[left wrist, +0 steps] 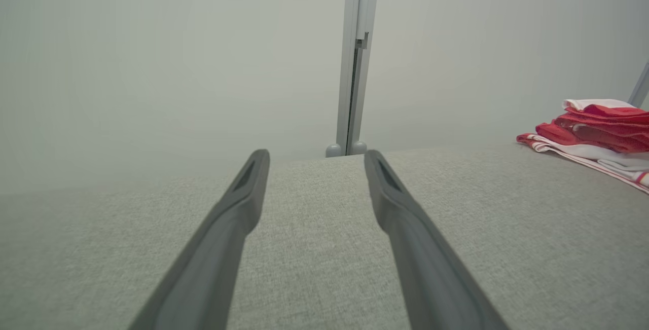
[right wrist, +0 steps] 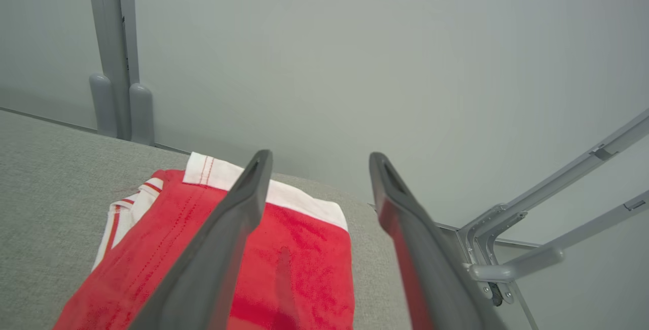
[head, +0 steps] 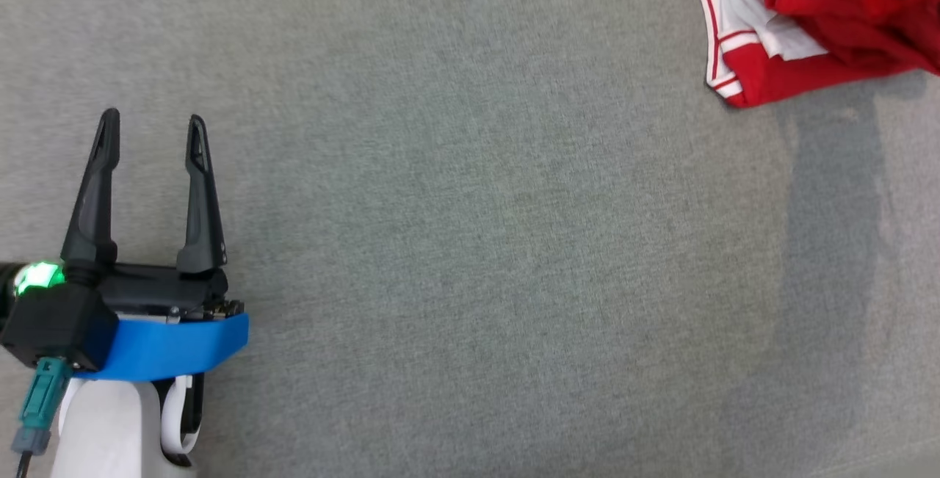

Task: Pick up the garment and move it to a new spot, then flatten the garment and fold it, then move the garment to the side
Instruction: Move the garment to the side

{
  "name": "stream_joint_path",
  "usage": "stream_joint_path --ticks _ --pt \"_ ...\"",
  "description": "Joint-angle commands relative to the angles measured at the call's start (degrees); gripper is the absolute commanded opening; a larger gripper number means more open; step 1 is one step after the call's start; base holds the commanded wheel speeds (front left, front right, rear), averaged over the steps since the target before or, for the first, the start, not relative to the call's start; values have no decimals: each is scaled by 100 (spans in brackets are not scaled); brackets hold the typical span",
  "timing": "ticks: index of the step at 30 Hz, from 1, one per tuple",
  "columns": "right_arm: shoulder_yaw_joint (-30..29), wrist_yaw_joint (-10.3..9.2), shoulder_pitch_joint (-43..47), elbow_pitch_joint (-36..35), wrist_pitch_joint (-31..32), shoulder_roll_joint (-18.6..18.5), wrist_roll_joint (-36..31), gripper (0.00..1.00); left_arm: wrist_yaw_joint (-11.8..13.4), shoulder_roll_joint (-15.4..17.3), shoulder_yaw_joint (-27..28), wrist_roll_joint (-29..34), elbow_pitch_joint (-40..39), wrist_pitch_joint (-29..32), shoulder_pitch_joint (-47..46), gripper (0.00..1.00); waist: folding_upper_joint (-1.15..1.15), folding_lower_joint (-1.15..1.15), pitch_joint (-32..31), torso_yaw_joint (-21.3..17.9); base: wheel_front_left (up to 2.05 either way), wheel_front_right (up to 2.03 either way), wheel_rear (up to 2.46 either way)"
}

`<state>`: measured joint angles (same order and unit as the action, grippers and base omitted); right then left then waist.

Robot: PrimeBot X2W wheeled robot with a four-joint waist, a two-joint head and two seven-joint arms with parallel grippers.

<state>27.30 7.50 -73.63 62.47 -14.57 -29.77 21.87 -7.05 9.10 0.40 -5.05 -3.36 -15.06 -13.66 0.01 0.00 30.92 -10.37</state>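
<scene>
The garment (head: 830,15), red with white trim and thin red stripes, lies at the far right corner of the counter (head: 477,243). In the head view it sits at the upper right, rumpled on top, and the top and right borders cut off most of it. The left wrist view shows it as a low heap (left wrist: 593,132) at the right border, again cut off. In the right wrist view it lies under the right hand (right wrist: 319,161), with a white band along its far side (right wrist: 304,259). The left finger covers a strip of the cloth and the bottom border cuts off its near part. How much is folded is hard to make out.

The right hand's fingers stand spread wide above the cloth, gripping nothing. Whether they touch it I cannot tell.

The left hand (head: 153,122) rests low at the near left, well apart from the garment, fingers parted and empty (left wrist: 315,160).

Just past the garment the counter ends at a pale wall. A grey post (right wrist: 119,66) stands at that edge to its left, and metal struts (right wrist: 507,264) angle away beyond the corner. Between the left hand and the garment the grey cloth surface is open, crossed by a faint shadow (head: 830,243) below the garment.
</scene>
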Motion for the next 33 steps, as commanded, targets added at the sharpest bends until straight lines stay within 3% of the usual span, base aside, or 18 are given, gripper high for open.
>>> stream_joint_path --ticks 1,7,14,24,33 --pt "-14 -1 143 -34 -36 41 25 100 18 -1 35 -12 21 -13 71 100 -1 0 -114 -41 0 0 0" --pt "-362 0 893 -915 -60 301 7 100 58 -204 147 -50 231 -14 389 100 -1 0 -775 193 0 0 0" --pt "-767 0 2438 -2078 -63 980 -225 100 60 -372 282 -70 549 -14 868 100 -1 0 -1578 478 0 0 0" --pt "-1111 0 4062 -2976 -64 1572 -365 100 53 -510 293 -66 844 -13 1271 100 -1 0 -2239 734 0 0 0" --pt "-1544 0 5403 -3569 -62 1851 -538 100 65 -573 271 -90 1130 -13 1488 100 -1 0 -2700 829 0 0 0"
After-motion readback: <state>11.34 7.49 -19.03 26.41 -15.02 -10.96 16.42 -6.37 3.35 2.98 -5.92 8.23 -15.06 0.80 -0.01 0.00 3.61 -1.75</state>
